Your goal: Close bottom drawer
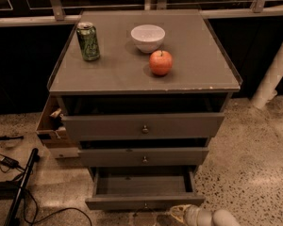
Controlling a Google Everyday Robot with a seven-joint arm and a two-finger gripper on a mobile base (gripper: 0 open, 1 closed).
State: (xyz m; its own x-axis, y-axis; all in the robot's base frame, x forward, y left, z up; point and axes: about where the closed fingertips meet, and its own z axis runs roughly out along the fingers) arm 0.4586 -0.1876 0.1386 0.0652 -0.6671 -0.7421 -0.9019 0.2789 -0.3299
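The bottom drawer point(144, 186) is the lowest of three grey drawers and stands pulled well out, its empty inside showing. Its narrow front point(144, 202) carries a small knob near the frame's lower edge. The middle drawer point(144, 157) and the top drawer point(142, 125) stand out a little less. My gripper point(178, 214) is at the bottom edge of the camera view, just below the right part of the bottom drawer's front, with the pale arm behind it.
On the cabinet top point(132, 74) stand a green can point(88, 41), a white bowl point(147, 37) and a red apple point(160, 62). A cardboard box point(52, 128) sits left of the cabinet. Cables and a black bar point(20, 187) lie on the floor at left. A white post point(273, 74) stands at right.
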